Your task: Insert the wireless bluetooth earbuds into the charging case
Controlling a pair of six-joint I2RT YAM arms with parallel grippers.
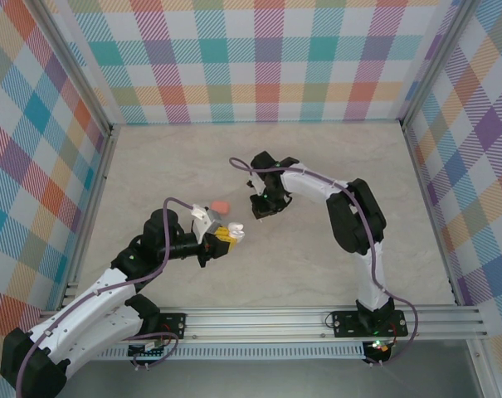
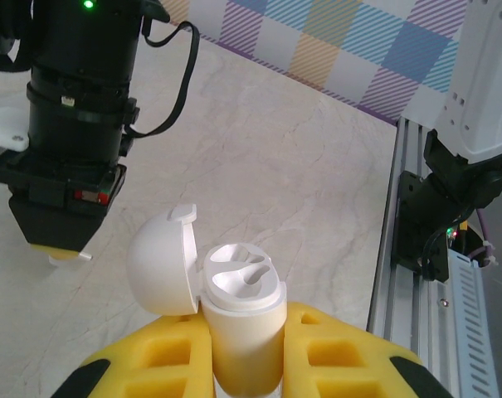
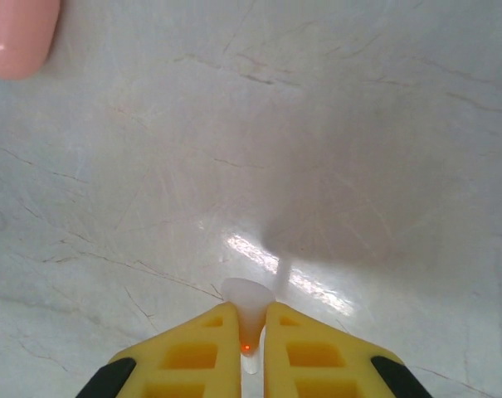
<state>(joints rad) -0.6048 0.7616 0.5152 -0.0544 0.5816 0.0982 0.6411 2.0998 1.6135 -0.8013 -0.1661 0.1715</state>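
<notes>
Pinching a white earbud [image 3: 247, 298] between its yellow pads, the right claw [image 3: 251, 322] is narrowed almost shut. The bud's rounded end pokes out past the fingertips, and a small orange light glows on it in the slit between them. It hangs just above the pale marbled table [image 3: 358, 124].

The left claw [image 2: 246, 336] is closed around a white charging case [image 2: 242, 294] and holds it upright. The case's domed lid [image 2: 159, 265] is swung open to the left, and two shaped wells show in its top.

From the left wrist, the right claw [image 2: 61, 249] hangs up and to the left of the open case, apart from it.

From above, the two claws are near the middle of the table, close but not touching. A salmon-pink case [image 1: 221, 206] lies on the table just behind the left claw [image 1: 227, 236].
</notes>
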